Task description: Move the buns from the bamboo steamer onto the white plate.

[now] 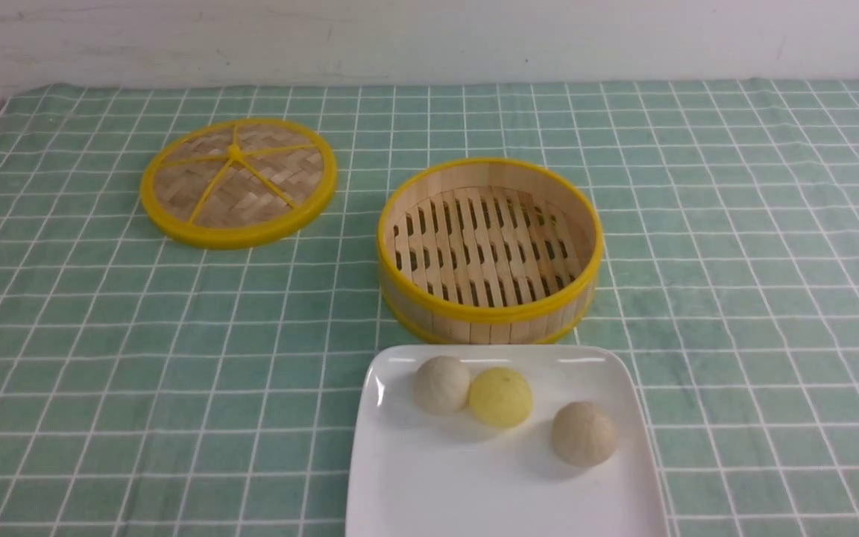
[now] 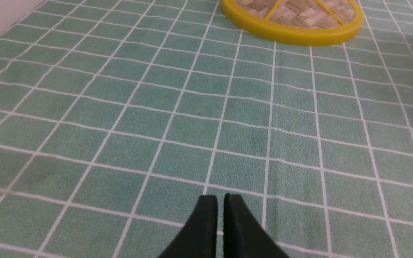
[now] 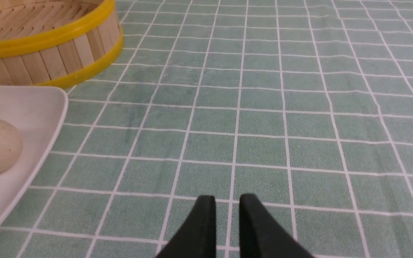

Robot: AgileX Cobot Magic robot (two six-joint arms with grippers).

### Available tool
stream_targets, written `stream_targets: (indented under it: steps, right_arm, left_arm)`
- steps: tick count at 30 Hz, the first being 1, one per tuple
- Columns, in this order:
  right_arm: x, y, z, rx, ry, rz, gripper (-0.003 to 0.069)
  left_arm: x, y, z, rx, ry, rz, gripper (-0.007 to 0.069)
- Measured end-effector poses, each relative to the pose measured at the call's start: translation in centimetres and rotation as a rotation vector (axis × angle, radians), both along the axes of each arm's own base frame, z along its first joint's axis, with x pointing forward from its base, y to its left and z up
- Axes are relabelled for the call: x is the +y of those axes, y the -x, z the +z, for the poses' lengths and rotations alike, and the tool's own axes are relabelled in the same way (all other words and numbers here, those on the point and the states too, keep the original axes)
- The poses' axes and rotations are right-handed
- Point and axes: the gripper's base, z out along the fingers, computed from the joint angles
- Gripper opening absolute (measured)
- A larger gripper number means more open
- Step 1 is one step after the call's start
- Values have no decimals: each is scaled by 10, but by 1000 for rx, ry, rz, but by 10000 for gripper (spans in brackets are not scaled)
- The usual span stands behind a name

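Right gripper (image 3: 227,197) w/ fingers apart, nothing btwn; left gripper (image 2: 220,197) slightly apart, also w/o load. Pleated buns (image 1: 584,434) sit on white square plate (image 1: 504,488), outside slatted bamboo steamer (image 1: 491,315). Prob. light, soft, dentable; maybe slippery on glaze. Best hold: opp. sides at widest part, gentle squeeze. Ct: 2 buns, 1 yellow ball (image 1: 500,397), 1 plate, 1 steamer, 1 woven lid (image 1: 238,239), 2 grippers.

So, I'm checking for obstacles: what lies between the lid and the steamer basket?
Only bare checked cloth lies between the lid and the steamer basket, as the front view shows.
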Motion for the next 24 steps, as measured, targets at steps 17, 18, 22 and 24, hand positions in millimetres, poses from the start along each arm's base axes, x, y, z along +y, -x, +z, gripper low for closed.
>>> stream_targets:
  steps: [17, 18, 22, 24]
  right_arm:
    - [0, 0, 0, 0, 0, 0, 132]
    - [0, 0, 0, 0, 0, 0, 135]
    - [0, 0, 0, 0, 0, 0, 140]
    - [0, 0, 0, 0, 0, 0, 143]
  left_arm:
    - [0, 0, 0, 0, 1, 0, 69]
    - [0, 0, 0, 0, 2, 0, 69]
    - [0, 0, 0, 0, 2, 0, 72]
    - [0, 0, 0, 0, 2, 0, 74]
